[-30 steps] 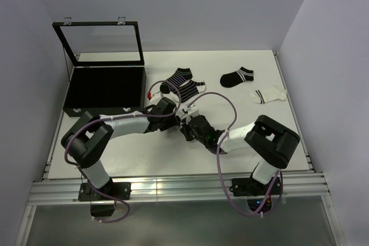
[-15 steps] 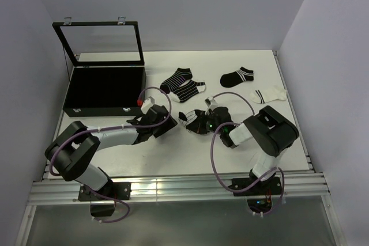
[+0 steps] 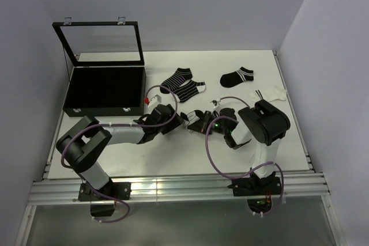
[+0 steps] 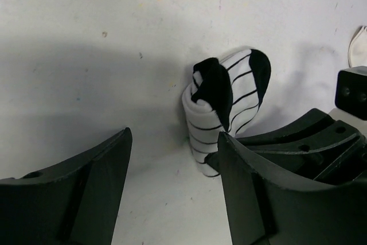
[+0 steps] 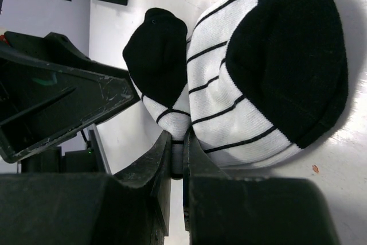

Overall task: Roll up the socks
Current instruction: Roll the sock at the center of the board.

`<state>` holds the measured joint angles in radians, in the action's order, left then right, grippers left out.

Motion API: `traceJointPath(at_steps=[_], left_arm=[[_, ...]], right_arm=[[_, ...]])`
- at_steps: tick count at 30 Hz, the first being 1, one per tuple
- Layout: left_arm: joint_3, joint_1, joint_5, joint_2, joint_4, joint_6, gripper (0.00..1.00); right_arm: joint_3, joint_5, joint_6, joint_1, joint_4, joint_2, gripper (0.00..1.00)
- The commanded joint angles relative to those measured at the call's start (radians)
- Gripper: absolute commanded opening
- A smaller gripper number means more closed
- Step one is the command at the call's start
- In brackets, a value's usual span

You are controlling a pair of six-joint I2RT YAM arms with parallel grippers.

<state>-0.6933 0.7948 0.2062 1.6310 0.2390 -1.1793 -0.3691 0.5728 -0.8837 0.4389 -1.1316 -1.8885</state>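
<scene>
The right pincer (image 5: 176, 154) is nearly closed, nipping the white edge of the folded striped sock (image 5: 241, 101). The sock's long axis runs out ahead of its tips, black toe farthest. The left pincer (image 4: 172, 142) stands wide, holding nothing, the sock just beyond one fingertip on the tabletop (image 4: 86, 27).

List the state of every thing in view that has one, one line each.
White black-striped sock bundle: folded over.
Right gripper: shut on the bundle's edge.
Left gripper: open, empty.
Two black white-striped socks: flat, side by side.
Black sock with white-striped cuff: flat.
White sock with black-striped cuff: flat.
Black glass-lidded case: open, lid upright.
</scene>
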Motion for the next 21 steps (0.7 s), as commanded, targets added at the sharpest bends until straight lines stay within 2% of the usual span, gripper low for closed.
traceJointPath(at_steps=[1,6,14,21], left_arm=[[-0.038,0.004,-0.001,0.044,0.026,0.04,0.67],[-0.063,0.004,-0.007,0.09,0.033,0.061,0.63],[-0.08,0.006,-0.039,0.153,0.034,0.07,0.52],[-0.118,0.02,-0.037,0.193,-0.006,0.081,0.29]], right_arm=[[0.019,0.012,-0.015,-0.008,0.076,-0.043,0.05],[0.029,0.015,-0.029,-0.022,0.073,-0.061,0.07],[0.033,0.018,-0.04,-0.031,0.067,-0.069,0.1],[0.03,0.012,-0.02,-0.031,0.096,-0.049,0.15]])
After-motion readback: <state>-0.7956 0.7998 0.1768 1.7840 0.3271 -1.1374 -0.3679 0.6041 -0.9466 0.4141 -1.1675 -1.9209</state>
